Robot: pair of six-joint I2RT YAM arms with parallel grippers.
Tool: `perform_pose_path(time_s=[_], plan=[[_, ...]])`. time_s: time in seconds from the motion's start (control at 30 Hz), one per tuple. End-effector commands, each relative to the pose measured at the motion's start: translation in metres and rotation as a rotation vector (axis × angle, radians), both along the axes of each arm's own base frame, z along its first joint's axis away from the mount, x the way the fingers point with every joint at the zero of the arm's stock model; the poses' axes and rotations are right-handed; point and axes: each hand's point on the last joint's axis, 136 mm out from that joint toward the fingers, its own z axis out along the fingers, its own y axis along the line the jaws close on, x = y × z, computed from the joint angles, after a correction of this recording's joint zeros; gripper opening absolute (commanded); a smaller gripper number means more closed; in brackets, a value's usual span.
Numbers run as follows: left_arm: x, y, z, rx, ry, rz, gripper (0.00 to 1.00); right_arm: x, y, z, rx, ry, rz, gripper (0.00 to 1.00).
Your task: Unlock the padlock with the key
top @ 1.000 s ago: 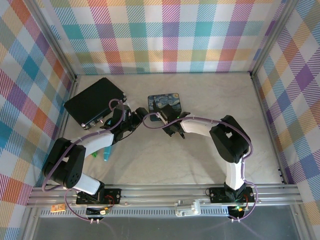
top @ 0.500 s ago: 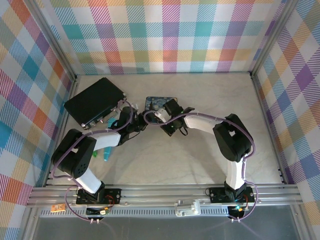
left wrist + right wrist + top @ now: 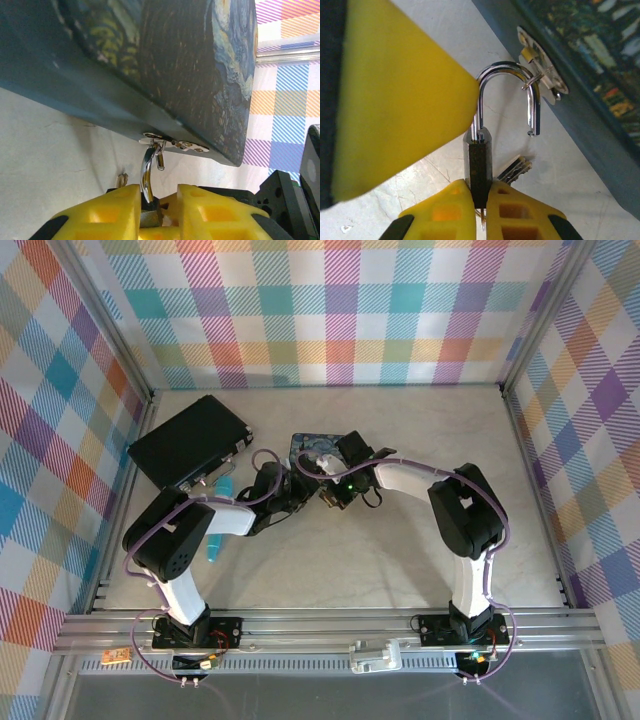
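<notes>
The padlock (image 3: 479, 160) has a dark body and a silver shackle (image 3: 507, 70). The shackle stands open, one leg free, and hangs hooked through the hasp (image 3: 540, 70) on the blue Starry Night tin (image 3: 590, 60). My right gripper (image 3: 479, 185) is shut on the padlock's body. Behind the body lie thin grey keys (image 3: 514, 169); I cannot tell if one sits in the lock. My left gripper (image 3: 159, 192) has its jaws slightly apart around the padlock's top (image 3: 149, 207), its left finger (image 3: 120, 205) against the shackle. In the top view both grippers meet just in front of the tin (image 3: 318, 447).
A black case (image 3: 190, 440) lies at the back left. A light-blue pen-like stick (image 3: 213, 545) rests by the left arm's elbow. Plaid walls close in three sides. Open tabletop (image 3: 420, 560) lies to the right and front of the arms.
My left gripper has slid right, up to the padlock in front of the tin. The right wrist has swung back over the tin's near edge, and the tin has shifted a little.
</notes>
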Motion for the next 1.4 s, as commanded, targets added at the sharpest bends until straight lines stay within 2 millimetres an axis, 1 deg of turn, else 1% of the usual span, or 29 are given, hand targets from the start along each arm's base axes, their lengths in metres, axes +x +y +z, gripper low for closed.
perform_pose_path(time_s=[0.0, 0.17, 0.33, 0.47, 0.6, 0.7, 0.77, 0.8, 0.9, 0.93, 1.0, 1.1, 1.17, 1.27, 1.33, 1.37], plan=[[0.005, -0.004, 0.002, -0.01, -0.022, 0.014, 0.21, 0.001, 0.011, 0.008, 0.047, 0.008, 0.019, 0.0], [0.005, -0.003, -0.002, 0.011, -0.014, 0.016, 0.17, 0.002, 0.012, 0.011, 0.058, 0.002, 0.014, 0.0], [0.003, 0.0, -0.012, 0.046, 0.01, 0.018, 0.17, 0.003, 0.017, 0.017, 0.089, 0.001, 0.016, 0.0], [0.006, -0.002, -0.014, 0.053, 0.011, 0.015, 0.17, 0.002, 0.018, 0.017, 0.095, 0.005, 0.015, 0.0], [0.01, -0.004, -0.012, 0.049, 0.003, 0.015, 0.11, 0.001, 0.018, 0.018, 0.097, 0.009, 0.015, 0.0], [0.011, -0.004, -0.011, 0.051, 0.002, 0.018, 0.01, 0.001, 0.017, 0.02, 0.098, 0.006, 0.012, 0.0], [0.011, -0.004, -0.012, 0.051, 0.002, 0.018, 0.0, 0.001, 0.017, 0.022, 0.102, 0.006, 0.003, 0.0], [0.01, -0.003, -0.013, 0.054, 0.005, 0.019, 0.0, 0.002, 0.017, 0.023, 0.103, 0.007, -0.009, 0.02], [0.008, -0.002, -0.015, 0.054, 0.01, 0.024, 0.0, 0.004, 0.013, 0.034, 0.112, 0.005, -0.069, 0.23], [0.008, -0.001, -0.016, 0.054, 0.012, 0.026, 0.0, 0.004, 0.011, 0.041, 0.12, 0.012, -0.114, 0.3], [0.008, 0.0, -0.016, 0.051, 0.009, 0.033, 0.0, 0.003, 0.003, 0.056, 0.133, 0.003, -0.183, 0.4], [0.01, 0.001, -0.016, 0.046, 0.004, 0.044, 0.0, 0.006, -0.016, 0.08, 0.173, -0.015, -0.339, 0.53], [0.012, 0.0, -0.015, 0.04, -0.002, 0.05, 0.0, 0.016, -0.038, 0.091, 0.189, -0.027, -0.488, 0.64], [0.014, -0.001, -0.013, 0.031, -0.013, 0.06, 0.0, 0.036, -0.072, 0.1, 0.231, -0.015, -0.697, 0.77], [0.015, 0.0, -0.012, 0.032, -0.016, 0.071, 0.0, 0.051, -0.087, 0.102, 0.27, -0.009, -0.781, 0.85], [0.014, 0.0, -0.013, 0.032, -0.016, 0.076, 0.0, 0.056, -0.087, 0.103, 0.291, -0.003, -0.797, 0.87]])
